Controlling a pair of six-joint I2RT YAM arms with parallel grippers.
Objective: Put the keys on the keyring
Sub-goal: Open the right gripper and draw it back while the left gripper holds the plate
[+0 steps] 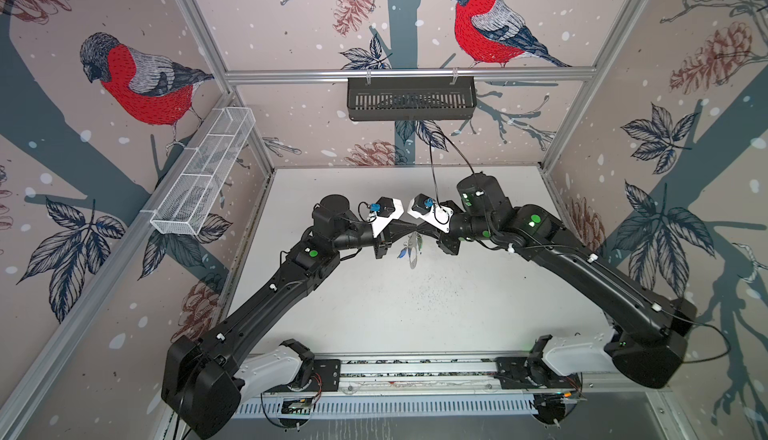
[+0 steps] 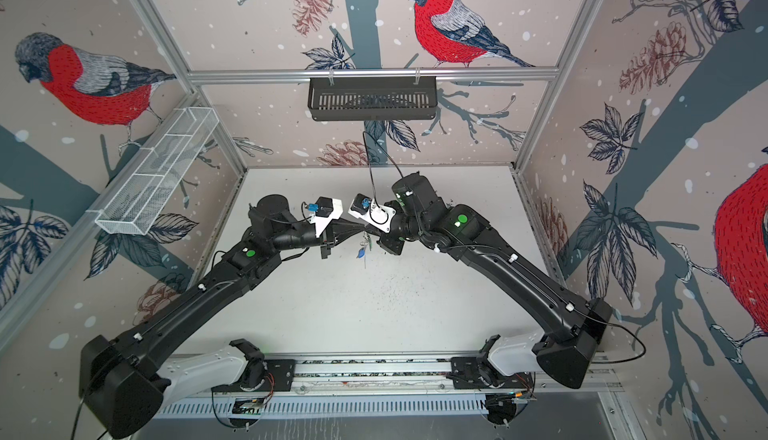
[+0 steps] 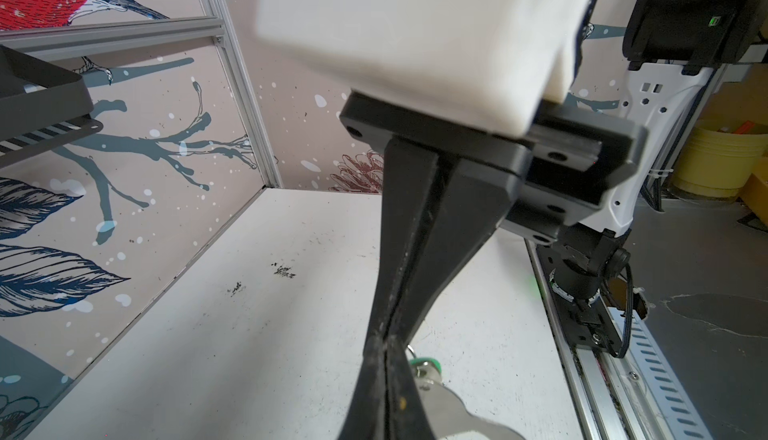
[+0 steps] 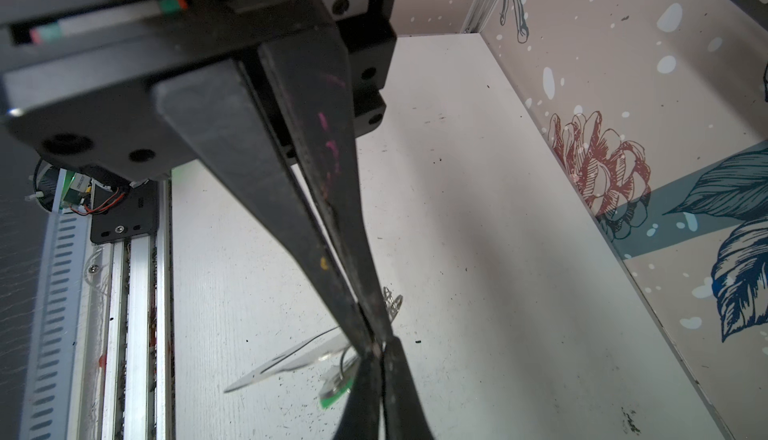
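Both arms meet fingertip to fingertip above the middle of the white table point(image 1: 415, 317). The keyring point(image 1: 412, 253) hangs below that meeting point as a thin flat plate, seen edge-on in the right wrist view point(image 4: 291, 363). The keys dangle with it: the blue-tagged one point(image 1: 402, 253) point(image 2: 360, 253) and the green-tagged one point(image 1: 420, 244) point(image 3: 424, 364) point(image 4: 337, 392). My right gripper point(image 1: 422, 232) point(image 4: 380, 344) is shut, pinching the keyring's top edge. My left gripper point(image 1: 414, 229) point(image 3: 386, 340) is shut against the same spot; the thin plate is between its pads.
A black slotted basket point(image 1: 411, 97) hangs on the back rail, and a white wire basket point(image 1: 203, 176) on the left wall. The arms' base rail point(image 1: 415, 369) runs along the table's front edge. Patterned walls close in three sides.
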